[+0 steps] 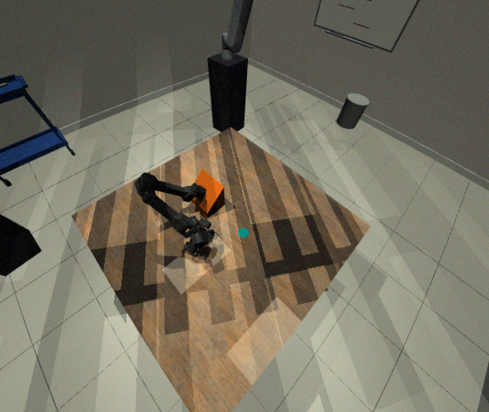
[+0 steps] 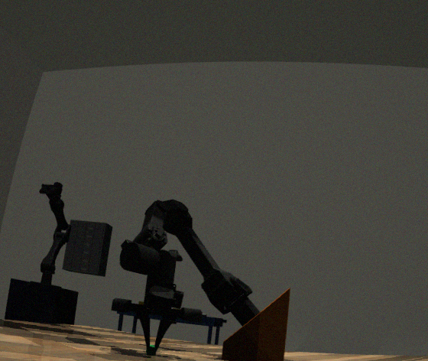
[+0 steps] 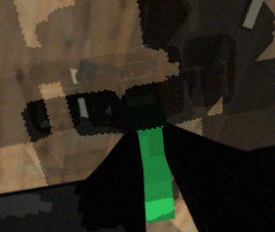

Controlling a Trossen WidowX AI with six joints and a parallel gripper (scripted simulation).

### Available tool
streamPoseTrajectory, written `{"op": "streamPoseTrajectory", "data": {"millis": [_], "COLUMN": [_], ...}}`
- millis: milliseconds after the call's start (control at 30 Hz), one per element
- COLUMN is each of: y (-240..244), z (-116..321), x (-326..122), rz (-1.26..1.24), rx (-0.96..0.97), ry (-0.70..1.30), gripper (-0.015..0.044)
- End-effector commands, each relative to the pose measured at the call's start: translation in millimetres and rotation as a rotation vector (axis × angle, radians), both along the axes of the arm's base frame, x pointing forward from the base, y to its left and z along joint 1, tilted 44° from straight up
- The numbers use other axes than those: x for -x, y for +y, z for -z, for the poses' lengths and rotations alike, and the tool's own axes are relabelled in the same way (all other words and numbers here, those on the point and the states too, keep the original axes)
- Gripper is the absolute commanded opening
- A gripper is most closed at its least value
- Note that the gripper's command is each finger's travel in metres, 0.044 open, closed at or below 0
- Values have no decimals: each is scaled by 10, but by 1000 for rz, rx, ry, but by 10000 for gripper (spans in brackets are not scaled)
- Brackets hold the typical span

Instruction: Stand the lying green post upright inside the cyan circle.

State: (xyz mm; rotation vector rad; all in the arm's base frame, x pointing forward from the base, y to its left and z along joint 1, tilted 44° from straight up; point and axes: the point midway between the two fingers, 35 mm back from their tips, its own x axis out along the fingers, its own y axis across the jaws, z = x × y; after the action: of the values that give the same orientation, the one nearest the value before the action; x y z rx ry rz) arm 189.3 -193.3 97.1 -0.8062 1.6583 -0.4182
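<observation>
The green post (image 2: 152, 348) (image 3: 158, 184) lies at the wooden table top, between the fingertips. Its bright end faces the bottom of the wrist view. In the top view the arm hides it. My gripper (image 2: 151, 351) (image 3: 148, 134) points down at table height and is shut on the post, with a finger against each long side. The flat cyan circle (image 1: 243, 232) lies on the table to the right of the gripper in the top view, bare and apart from the post. The circle does not show in the other two views.
An orange wedge-like block (image 1: 207, 190) (image 2: 261, 330) stands beside the arm's base, behind the gripper in the top view. The wooden table top (image 1: 200, 354) carries broad shadows. A blue cart (image 1: 27, 153), a black pedestal (image 1: 228, 95) and a grey bin (image 1: 352, 111) stand off the table.
</observation>
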Motion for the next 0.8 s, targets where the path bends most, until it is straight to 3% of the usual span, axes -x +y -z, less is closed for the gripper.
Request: {"op": "streamPoseTrajectory", "data": {"millis": [0, 767], "y": [2, 446], "z": [4, -395], "x": [-6, -131], "rz": [-4, 1], "rx": [-3, -25], "ry": [-1, -4], "gripper": [22, 22]}}
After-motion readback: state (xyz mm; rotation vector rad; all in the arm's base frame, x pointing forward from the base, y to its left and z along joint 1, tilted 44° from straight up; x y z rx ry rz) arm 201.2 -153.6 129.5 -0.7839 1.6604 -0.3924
